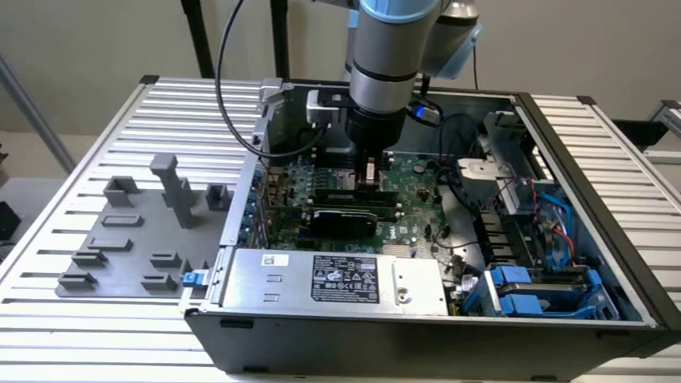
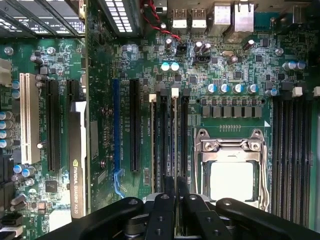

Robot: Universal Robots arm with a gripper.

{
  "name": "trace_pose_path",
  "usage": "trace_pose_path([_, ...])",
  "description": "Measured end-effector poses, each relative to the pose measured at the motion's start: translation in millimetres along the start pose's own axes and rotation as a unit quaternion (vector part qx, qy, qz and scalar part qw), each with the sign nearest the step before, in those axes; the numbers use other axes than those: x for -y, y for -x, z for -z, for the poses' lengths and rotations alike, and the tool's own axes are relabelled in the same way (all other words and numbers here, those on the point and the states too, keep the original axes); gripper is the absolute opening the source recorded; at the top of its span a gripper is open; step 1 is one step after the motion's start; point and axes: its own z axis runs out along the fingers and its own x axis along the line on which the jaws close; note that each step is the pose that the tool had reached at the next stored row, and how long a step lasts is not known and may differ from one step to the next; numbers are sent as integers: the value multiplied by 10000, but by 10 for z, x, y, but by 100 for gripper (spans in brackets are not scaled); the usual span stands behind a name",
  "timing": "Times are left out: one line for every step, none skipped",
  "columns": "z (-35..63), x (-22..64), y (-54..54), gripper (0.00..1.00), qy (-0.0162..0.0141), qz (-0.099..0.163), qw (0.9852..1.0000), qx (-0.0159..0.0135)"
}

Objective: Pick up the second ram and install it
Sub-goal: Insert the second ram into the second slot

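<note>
1. Pincer (image 2: 176, 192): black, two-fingered, on the grey Universal Robots arm, it hangs low inside the open grey computer case (image 1: 426, 339). Its fingers (image 2: 164, 210) are drawn close together, pinching the edge of the second ram (image 2: 175, 135), a long thin green circuit-board stick seen edge-on.
2. The stick stands upright over a black memory slot with a white end latch (image 2: 175, 92), beside the silver processor socket frame (image 2: 231, 150). How deep it sits in the slot cannot be told.
3. In the exterior view the pincer (image 1: 369, 177) is over the large green motherboard (image 1: 410, 187), between the black cables (image 1: 239, 120) and the blue drive bays (image 1: 521, 287).
4. On the exterior view's left, a grey plastic fixture plate with upright blocks (image 1: 139, 239) rests on the ribbed aluminium table (image 1: 64, 207).
5. Risk, as I judge it: if the stick is slightly tilted or offset from the slot, pressing could jam it, bend the board, or leave a latch unclosed. The neighbouring slots lie just beside, so a small sideways error could land it wrongly.
</note>
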Motion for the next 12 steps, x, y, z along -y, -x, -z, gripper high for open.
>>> trace_pose_path([-4,0,0,0,0,0,10000,1])
trace_pose_path([-8,0,0,0,0,1,10000,2])
trace_pose_path([-12,0,0,0,0,1,10000,2])
trace_pose_path([-17,1,0,0,0,1,10000,2])
trace_pose_path([-21,0,0,0,0,0,10000,2])
trace_pose_path([-23,0,0,0,0,0,10000,1])
trace_pose_path([-24,0,0,0,1,0,10000,0])
trace_pose_path([-26,0,0,0,1,0,10000,1])
trace_pose_path([-27,1,0,0,1,0,10000,1])
trace_pose_path([-28,0,0,0,3,0,10000,2])
trace_pose_path([-28,0,0,0,5,-1,10000,1])
trace_pose_path([-29,0,0,0,8,0,10000,1])
